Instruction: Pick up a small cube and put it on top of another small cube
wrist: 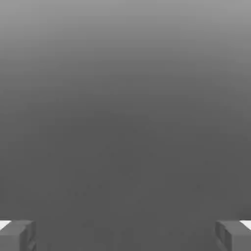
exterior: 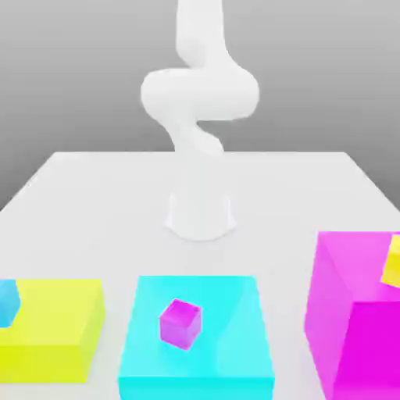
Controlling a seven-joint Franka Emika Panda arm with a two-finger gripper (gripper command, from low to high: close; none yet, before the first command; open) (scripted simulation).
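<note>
The small cubes are in view. In the hand view my gripper (wrist: 125, 236) is open, its two grey fingertips (wrist: 17, 235) standing far apart with nothing between them and plain grey background behind. In the exterior view the white arm (exterior: 200, 98) rises from its base (exterior: 201, 216) at the middle of the table and leaves the picture at the top.
Three big blocks line the near edge of the white table (exterior: 94, 203): a yellow block (exterior: 58, 328) with a small cyan cube (exterior: 7, 301), a cyan block (exterior: 226, 344) bearing a small magenta cube (exterior: 180, 323), and a magenta block (exterior: 351, 312) with a small yellow cube (exterior: 392, 262).
</note>
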